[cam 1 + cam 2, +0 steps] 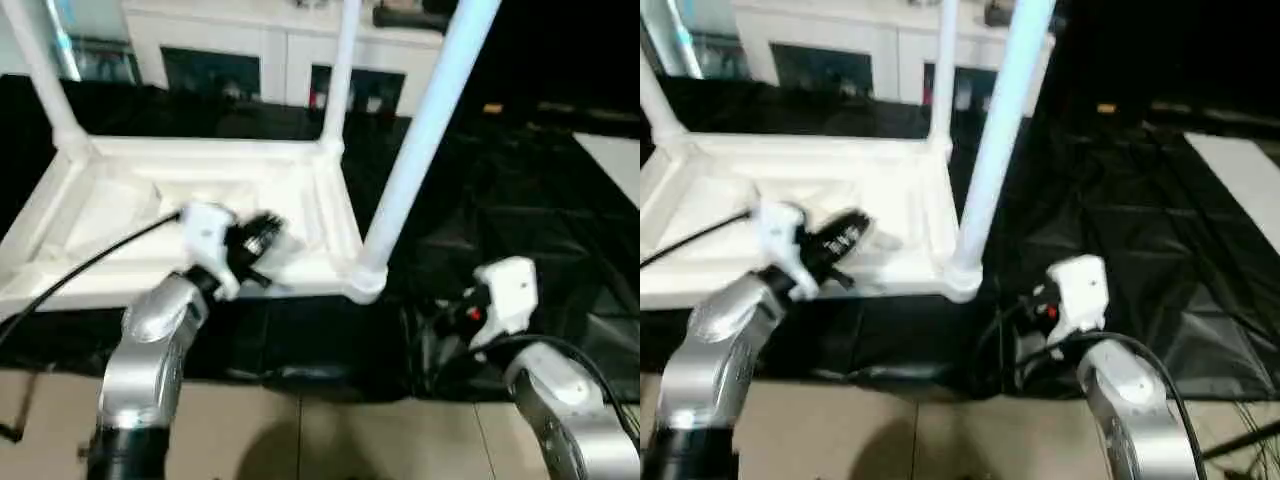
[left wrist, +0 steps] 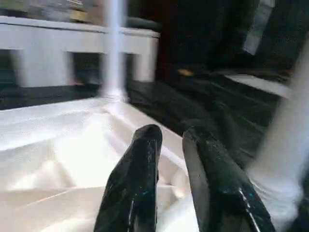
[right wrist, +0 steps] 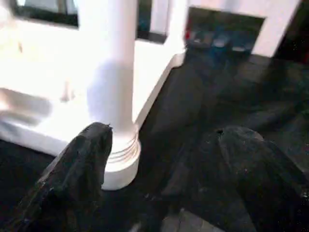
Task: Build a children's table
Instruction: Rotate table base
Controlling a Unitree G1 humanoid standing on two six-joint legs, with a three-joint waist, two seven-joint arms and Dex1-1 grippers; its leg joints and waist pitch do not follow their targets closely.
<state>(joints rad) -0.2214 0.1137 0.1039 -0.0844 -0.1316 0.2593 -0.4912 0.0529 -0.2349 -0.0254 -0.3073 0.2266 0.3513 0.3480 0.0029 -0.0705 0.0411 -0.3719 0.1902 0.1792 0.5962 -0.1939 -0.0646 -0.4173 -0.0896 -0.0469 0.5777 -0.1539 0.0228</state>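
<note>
**Inspector:** Progress?

**Assistant:** The tabletop (image 1: 200, 215) lies underside up on the black sheet (image 1: 500, 220). Three legs stand in its sockets: the near-right leg (image 1: 420, 140), the far-right leg (image 1: 340, 75) and the far-left leg (image 1: 40, 70). Its near-left corner is out of view, so the fourth cannot be confirmed.

**Inspector:** Orientation?

**Assistant:** Long axes upright, slightly splayed.

**Inspector:** Grippers?

**Assistant:** The left gripper (image 1: 262, 238) hangs over the tabletop, fingers slightly parted, empty. The right gripper (image 3: 164, 179), beside the near-right leg, is spread wide, grasping nothing.
</note>
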